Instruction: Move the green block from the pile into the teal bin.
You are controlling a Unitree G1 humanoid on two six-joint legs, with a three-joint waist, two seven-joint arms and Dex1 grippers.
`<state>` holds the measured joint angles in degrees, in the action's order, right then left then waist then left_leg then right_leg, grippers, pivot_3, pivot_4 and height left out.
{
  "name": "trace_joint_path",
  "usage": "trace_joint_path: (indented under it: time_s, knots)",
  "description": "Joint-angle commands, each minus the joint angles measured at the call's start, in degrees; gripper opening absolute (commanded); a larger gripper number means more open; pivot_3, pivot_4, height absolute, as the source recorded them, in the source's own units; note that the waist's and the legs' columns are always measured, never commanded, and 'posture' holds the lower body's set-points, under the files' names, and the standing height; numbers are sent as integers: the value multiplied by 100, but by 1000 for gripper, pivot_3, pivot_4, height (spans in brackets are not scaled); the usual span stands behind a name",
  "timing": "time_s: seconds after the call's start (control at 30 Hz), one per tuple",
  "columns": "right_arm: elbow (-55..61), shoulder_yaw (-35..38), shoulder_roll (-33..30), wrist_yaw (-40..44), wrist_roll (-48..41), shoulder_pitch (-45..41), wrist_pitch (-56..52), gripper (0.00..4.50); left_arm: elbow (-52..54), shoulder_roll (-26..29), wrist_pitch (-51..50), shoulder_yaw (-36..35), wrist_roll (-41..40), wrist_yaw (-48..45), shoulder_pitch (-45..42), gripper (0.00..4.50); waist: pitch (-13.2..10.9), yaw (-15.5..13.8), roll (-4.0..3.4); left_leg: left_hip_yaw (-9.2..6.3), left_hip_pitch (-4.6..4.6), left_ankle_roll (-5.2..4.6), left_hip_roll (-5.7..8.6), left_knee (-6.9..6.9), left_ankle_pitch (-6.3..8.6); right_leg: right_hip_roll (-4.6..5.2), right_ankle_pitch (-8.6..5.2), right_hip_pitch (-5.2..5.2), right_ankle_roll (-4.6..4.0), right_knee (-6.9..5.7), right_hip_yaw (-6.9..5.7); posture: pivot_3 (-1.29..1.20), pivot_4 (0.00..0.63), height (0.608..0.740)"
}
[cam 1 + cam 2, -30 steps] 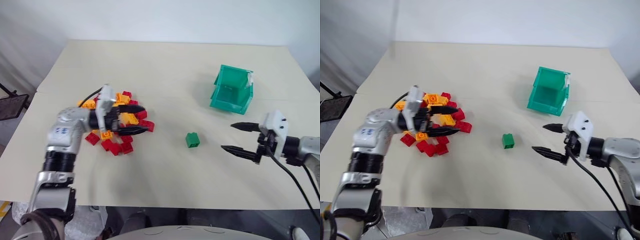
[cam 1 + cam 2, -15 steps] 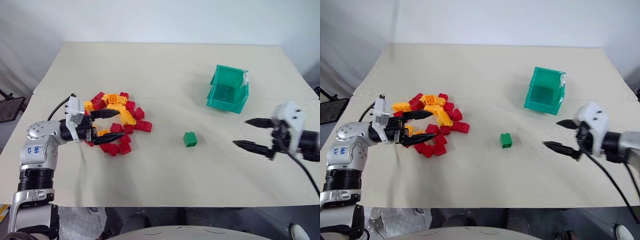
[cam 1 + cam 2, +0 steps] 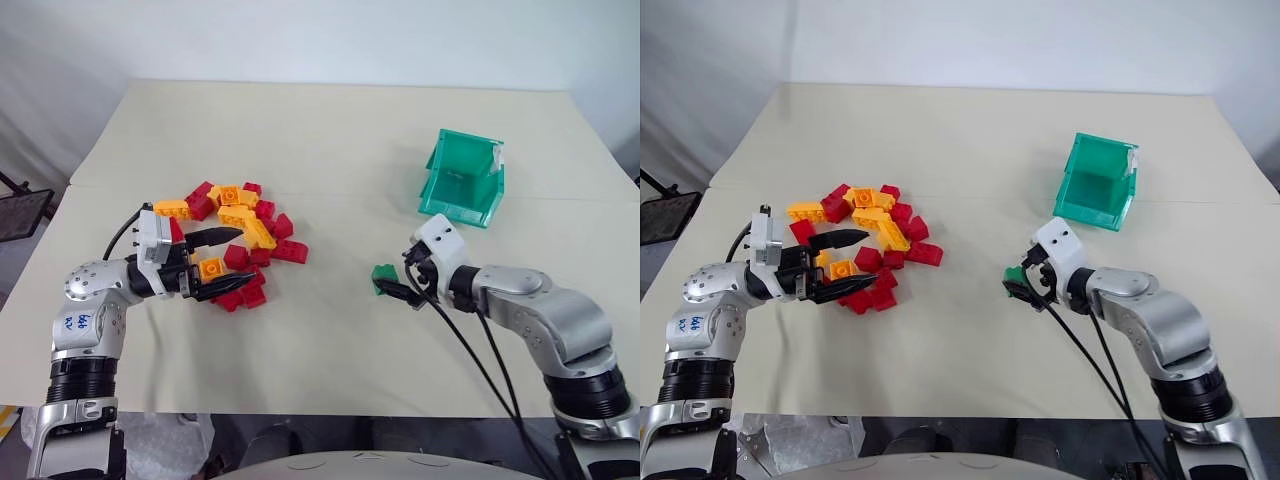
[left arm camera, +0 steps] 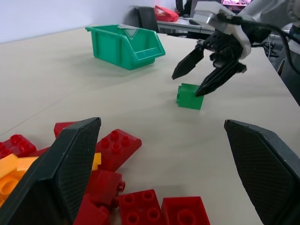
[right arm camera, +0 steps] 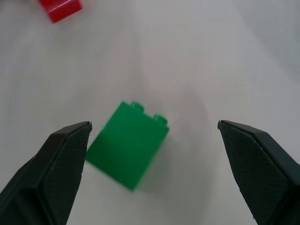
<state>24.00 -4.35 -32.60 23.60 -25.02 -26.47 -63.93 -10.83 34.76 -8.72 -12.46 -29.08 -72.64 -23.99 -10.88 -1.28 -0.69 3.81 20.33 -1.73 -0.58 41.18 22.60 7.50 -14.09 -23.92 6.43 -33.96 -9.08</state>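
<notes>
**Right fingers lining up on the green brick**

I am reading the beige worktop (image 3: 330, 140) from left to right. My left gripper (image 3: 228, 264) is hovering at the near edge of the pile (image 3: 236, 236), a loose heap of small red and yellow-orange studded plastic bricks, with its black fingers spread wide and nothing between them. I am judging it out of this move.

The small green studded plastic block (image 3: 383, 276) is sitting alone on bare worktop, well apart from the pile and short of the bin. My right gripper (image 3: 408, 280) is the nearer one by far: it is pointing down and leftward at the block, fingers spread and empty, tips just beside it. In the right wrist view the green block (image 5: 127, 145) is lying ahead, between the fingers but nearer one of them, skewed to the line across them, studs pointing away.

Further right and farther back, the teal plastic open-front bin (image 3: 462, 177) is standing clear, with nothing between it and the block.
</notes>
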Motion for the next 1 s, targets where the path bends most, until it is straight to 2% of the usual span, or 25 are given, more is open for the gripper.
trace_joint_path:
  time_s: [0.03, 0.2, 0.23, 0.63, 0.73, 1.0]
  knots:
    - [153, 113, 224, -346, 91, 33, -264, 4500, 275, -8, 82, -59, -141, 48, 71, 4482, 0, 2, 0, 1, -1, 0, 0, 0, 0, 0, 0, 0, 0, 0, 0, 0, 150, 740]
    - [332, -40, 558, -480, 10, 176, -600, 4500, 350, -60, 64, -20, -141, 104, 72, 4482, 0, 11, -1, 4, -1, 0, 0, -3, 0, -1, 0, -1, 0, 1, 2, 0, 150, 740]
    - [361, -44, 604, -533, 24, 179, -696, 4321, 360, -62, 63, -17, -138, 108, 76, 4500, 0, 15, -1, 5, -1, 0, 1, -4, 0, -1, 0, -1, 0, 1, 2, 0, 150, 740]
    - [886, 791, 663, -263, -396, 248, -581, 4321, 451, -57, -16, 1, -150, 123, 72, 4500, 0, 19, -2, 4, -3, 0, 0, -8, 0, -4, 0, -1, 0, 4, 4, 0, 150, 740]
    - [913, 790, 674, -216, -498, 309, -643, 3659, 440, -87, -18, 42, -123, 147, 50, 4500, 0, 25, -2, 5, -4, 0, 1, -10, 0, -4, 0, -1, 0, 4, 5, 0, 150, 740]
    - [646, 602, 709, -434, -241, 306, -364, 879, 385, -76, 30, 58, -121, 186, -3, 4500, 0, 29, -2, 4, -4, 0, 1, -11, 0, -4, 0, -2, 0, 4, 6, 0, 150, 740]
